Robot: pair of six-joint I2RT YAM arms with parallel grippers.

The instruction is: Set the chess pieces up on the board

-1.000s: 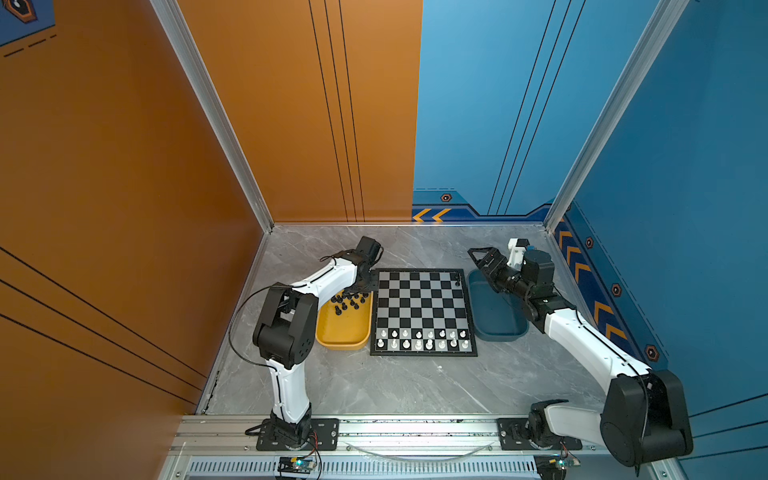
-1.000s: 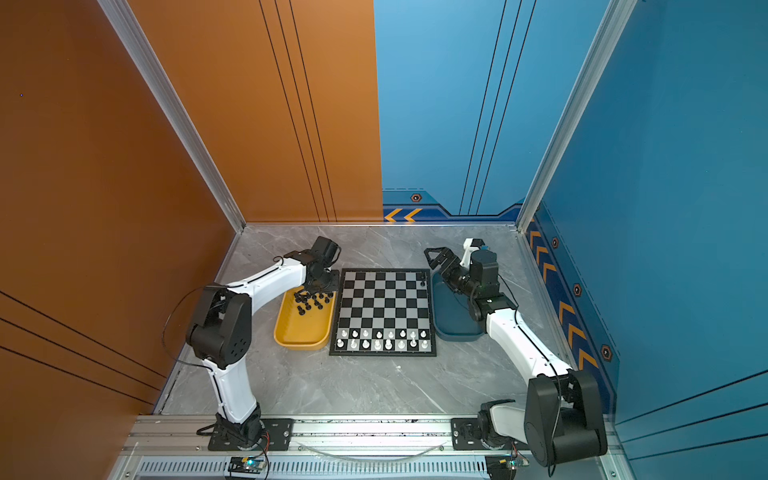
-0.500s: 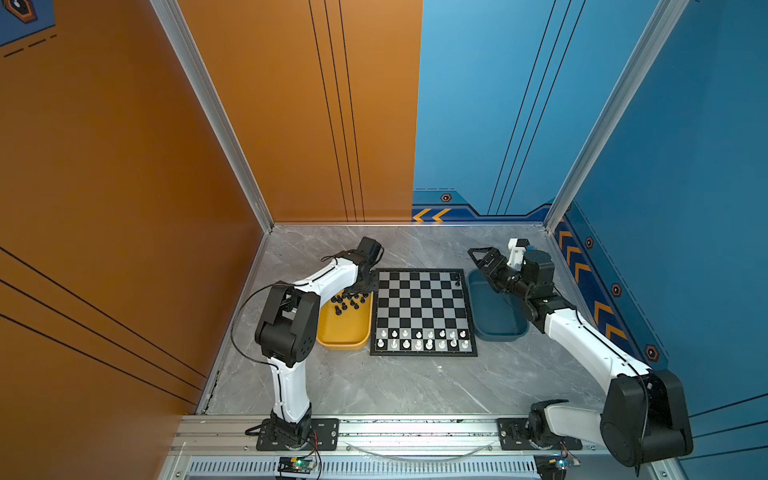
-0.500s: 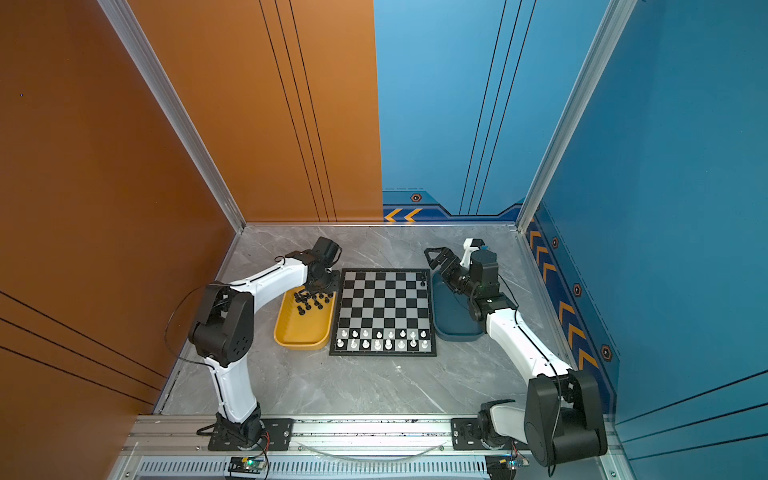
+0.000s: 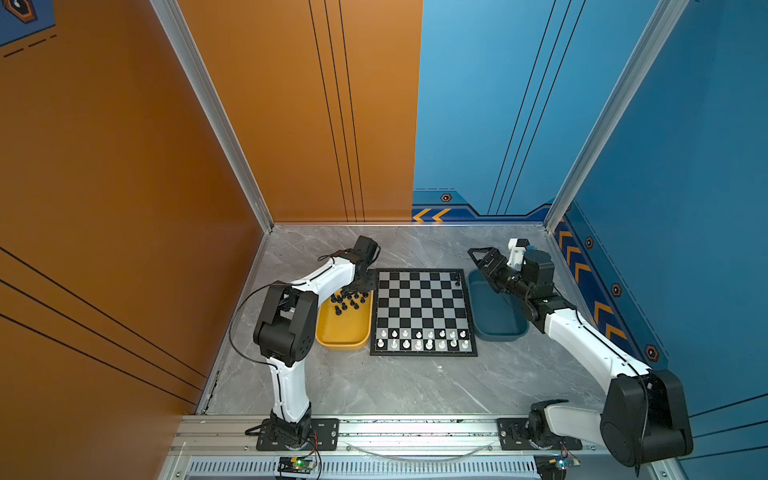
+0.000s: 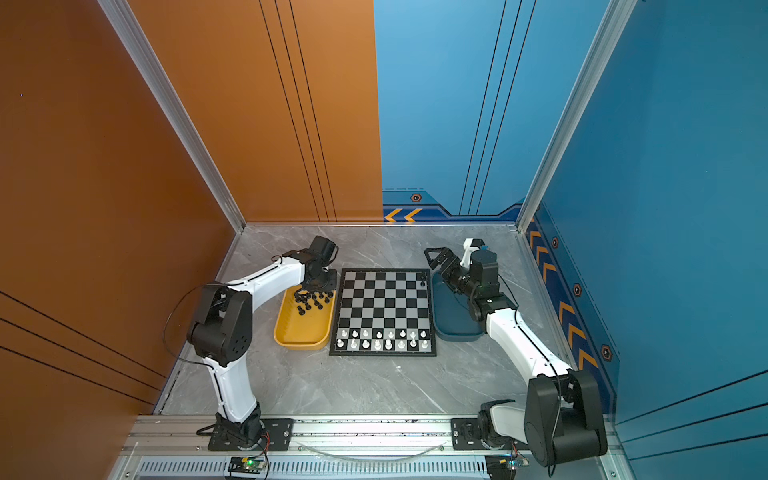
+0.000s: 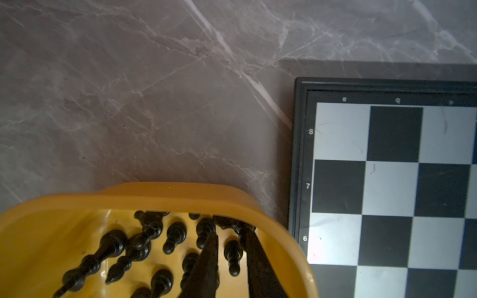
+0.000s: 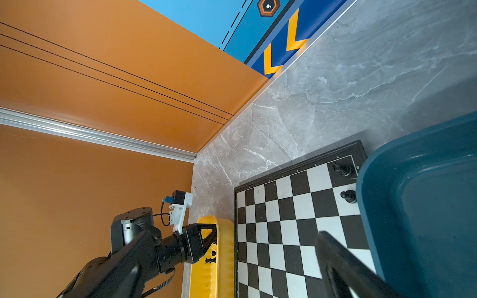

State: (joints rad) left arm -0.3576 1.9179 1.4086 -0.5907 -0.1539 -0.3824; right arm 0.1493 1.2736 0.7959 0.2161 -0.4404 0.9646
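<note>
Tiny glossy black plastic chess pieces (image 7: 175, 233): most in yellow plastic tray (image 7: 180, 196), two on far-right corner of black-and-silver checked board (image 5: 422, 311). Left gripper (image 7: 231, 232) dipped into tray, jaws narrowly parted astride pawn (image 7: 233, 254), apparently ungripped. Right gripper (image 5: 478, 257) aloft, jaws wide.

The board (image 5: 422, 309) is checked black and silver-grey and framed in thin black. Glossy black chess pieces (image 5: 347, 300) are seen against a yellow tray (image 5: 343, 332). White chessmen (image 5: 419, 338) and a dark blue tray (image 5: 496, 320) are noted. The desk (image 5: 395, 386) is veined grey marble. The orange wall (image 5: 291, 104) and blue wall (image 5: 478, 104) are lined black. Yellow chevrons (image 5: 436, 215) are printed on navy.
</note>
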